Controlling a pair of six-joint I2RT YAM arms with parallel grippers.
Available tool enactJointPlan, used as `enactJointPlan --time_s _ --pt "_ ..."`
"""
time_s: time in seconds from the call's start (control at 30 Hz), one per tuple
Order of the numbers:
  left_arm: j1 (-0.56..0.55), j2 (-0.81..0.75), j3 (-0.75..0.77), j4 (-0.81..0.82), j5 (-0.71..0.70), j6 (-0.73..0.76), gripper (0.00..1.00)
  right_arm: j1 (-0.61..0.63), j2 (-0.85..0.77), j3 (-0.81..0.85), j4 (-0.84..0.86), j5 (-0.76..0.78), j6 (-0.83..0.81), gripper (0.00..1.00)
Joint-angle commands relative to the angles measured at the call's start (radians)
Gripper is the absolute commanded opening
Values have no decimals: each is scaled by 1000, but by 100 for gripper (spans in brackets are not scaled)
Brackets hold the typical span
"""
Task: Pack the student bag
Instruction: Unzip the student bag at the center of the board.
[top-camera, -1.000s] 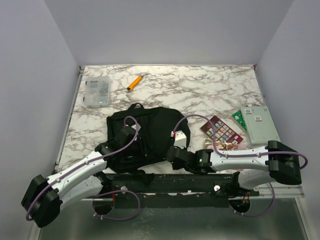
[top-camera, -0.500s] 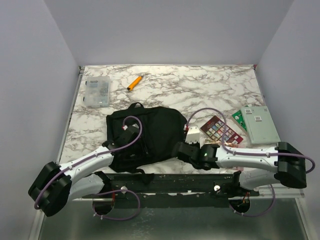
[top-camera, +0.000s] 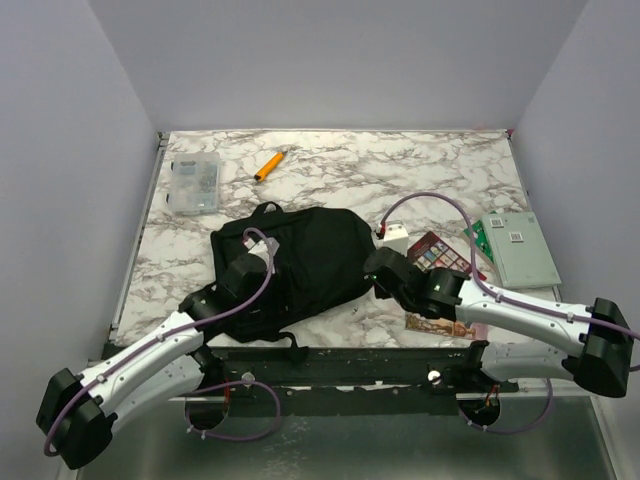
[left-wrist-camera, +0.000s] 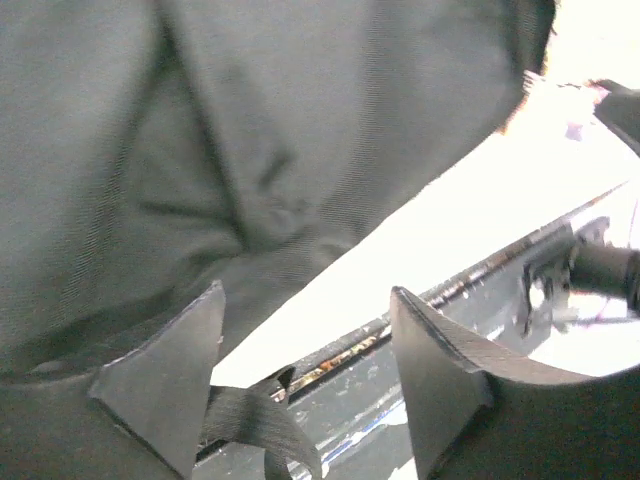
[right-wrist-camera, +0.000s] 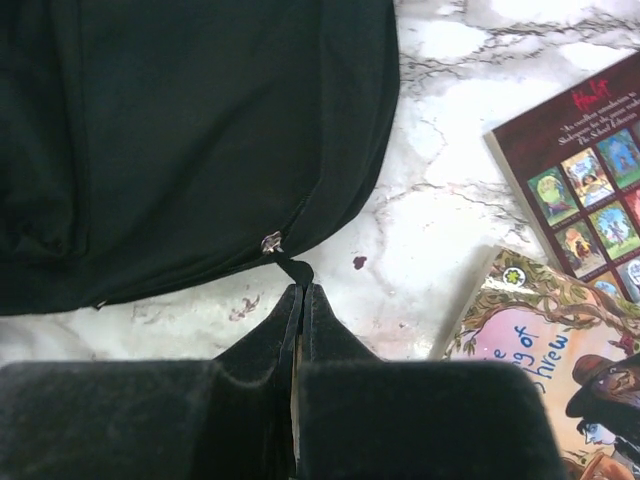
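The student bag (top-camera: 300, 255) lies flat mid-table, a large black backpack with its loop handle toward the back. My right gripper (top-camera: 385, 270) is at the bag's right edge. In the right wrist view it (right-wrist-camera: 303, 287) is shut on the black zipper pull (right-wrist-camera: 293, 268), which hangs from the small metal slider (right-wrist-camera: 269, 242) on the bag (right-wrist-camera: 200, 130). My left gripper (top-camera: 243, 272) hovers over the bag's near left part. In the left wrist view it (left-wrist-camera: 305, 300) stands open with nothing between the fingers, bag fabric (left-wrist-camera: 250, 130) beyond them and a black strap (left-wrist-camera: 250, 420) below.
A dark red picture book (top-camera: 445, 258) and a pink-covered book (right-wrist-camera: 540, 350) lie right of the bag. A green-and-white flat item (top-camera: 515, 245) is at the far right. A clear plastic box (top-camera: 194, 183) and an orange marker (top-camera: 268, 165) sit at the back left.
My right gripper has moved up along the bag's right edge, still shut on the zipper pull. My left gripper has opened wider over the bag.
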Motion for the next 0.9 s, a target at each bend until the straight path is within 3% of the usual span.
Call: enactJointPlan --time_s 0.0,0.23,0.37,0.47,0.7,0.87 --pt "-66 -43 75 148 142 197 72 -5 -65 -6 42 -112 -67 1" --pt "-198 116 178 243 44 508 76 -6 -125 -27 61 -148 -59 1" --pt "-221 235 257 293 50 614 69 -5 -111 -22 66 -159 -59 1" --pt "-233 334 322 287 65 636 57 -5 -107 -20 62 -164 -54 1" --pt "-256 473 387 287 106 640 55 -5 -128 -24 50 -161 -47 1" --pt "-268 540 412 288 87 641 49 -5 -130 -24 33 -152 -41 0"
